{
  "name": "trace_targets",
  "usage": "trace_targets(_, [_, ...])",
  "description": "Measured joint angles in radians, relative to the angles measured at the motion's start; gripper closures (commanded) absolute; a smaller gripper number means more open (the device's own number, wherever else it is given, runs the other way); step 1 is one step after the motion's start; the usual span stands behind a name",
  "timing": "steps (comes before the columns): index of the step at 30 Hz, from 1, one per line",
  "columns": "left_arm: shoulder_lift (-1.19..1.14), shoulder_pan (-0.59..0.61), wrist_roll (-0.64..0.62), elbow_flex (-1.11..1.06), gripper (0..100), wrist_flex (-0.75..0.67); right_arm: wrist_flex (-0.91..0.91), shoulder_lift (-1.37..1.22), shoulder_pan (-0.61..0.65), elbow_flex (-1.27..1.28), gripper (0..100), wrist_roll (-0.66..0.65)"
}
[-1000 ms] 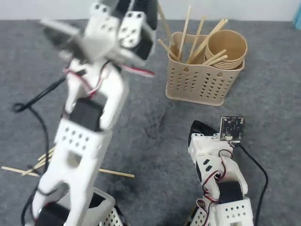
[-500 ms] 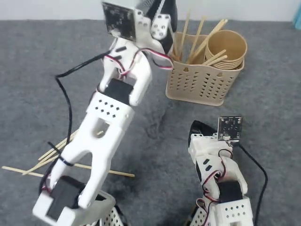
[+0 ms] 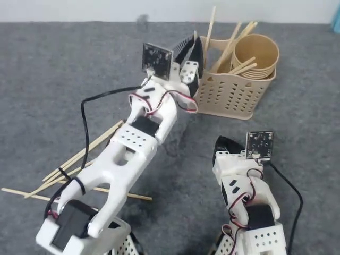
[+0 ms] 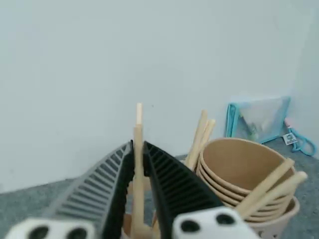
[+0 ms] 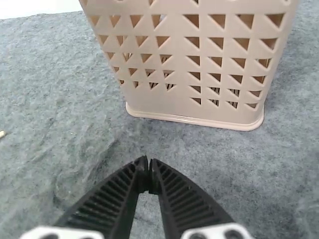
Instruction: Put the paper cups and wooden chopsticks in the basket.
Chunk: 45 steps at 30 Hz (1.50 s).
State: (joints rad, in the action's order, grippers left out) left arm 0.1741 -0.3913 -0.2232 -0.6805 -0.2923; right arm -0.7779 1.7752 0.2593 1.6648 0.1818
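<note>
My left gripper (image 3: pixel 192 47) hangs at the left end of the beige basket (image 3: pixel 234 90), shut on one wooden chopstick (image 4: pixel 138 149) that stands upright between its fingers and pokes up over the basket (image 3: pixel 212 24). Stacked paper cups (image 3: pixel 257 50) sit in the basket's right end, also seen close up (image 4: pixel 234 167), with several chopsticks (image 3: pixel 234 40) leaning beside and inside them. More chopsticks (image 3: pixel 79 156) lie loose on the grey carpet at the left. My right gripper (image 3: pixel 220 143) rests low in front of the basket (image 5: pixel 199 64), shut (image 5: pixel 145 175) and empty.
A chopstick (image 3: pixel 127 195) lies near the left arm's base. A blue pouch (image 4: pixel 259 119) sits by the white wall behind the basket. Open carpet (image 3: pixel 297 133) stretches right of the right arm.
The left arm has swung right and come down from high above the table to the basket's left end, carrying the chopstick. The right arm has stayed still.
</note>
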Motion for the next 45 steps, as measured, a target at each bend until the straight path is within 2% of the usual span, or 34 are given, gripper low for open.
trace_targets(2, [0.006, 0.000, 0.000, -0.014, 97, 0.000, 0.000, 0.000, 0.000, 0.000, 98.8, 0.000])
trace_targets(7, [-0.006, 0.000, -0.002, -0.032, 84, 0.014, 0.000, 0.000, 0.000, 0.000, 98.8, 0.000])
trace_targets(10, [0.011, -0.005, -0.002, -0.012, 83, 0.060, 0.000, 0.000, 0.000, 0.000, 98.8, 0.000])
trace_targets(20, [0.272, 0.100, -0.002, 0.161, 83, 0.457, 0.000, 0.000, 0.000, 0.000, 98.7, 0.000])
trace_targets(28, [0.503, 0.334, -0.002, 0.247, 83, 0.813, 0.000, 0.000, 0.000, 0.000, 98.7, 0.000])
trace_targets(35, [0.529, 0.543, 0.003, 0.247, 83, 1.168, 0.000, 0.000, 0.000, 0.000, 98.7, 0.000])
trace_targets(39, [0.532, 0.578, 0.114, 0.224, 83, 1.393, 0.000, 0.000, 0.000, 0.000, 98.6, 0.000])
trace_targets(42, [0.535, 0.585, 0.190, 0.126, 83, 1.439, 0.000, 0.000, 0.000, 0.000, 98.6, 0.000])
trace_targets(45, [0.537, 0.588, 0.227, -0.021, 83, 1.381, 0.000, 0.000, 0.000, 0.000, 98.7, 0.000])
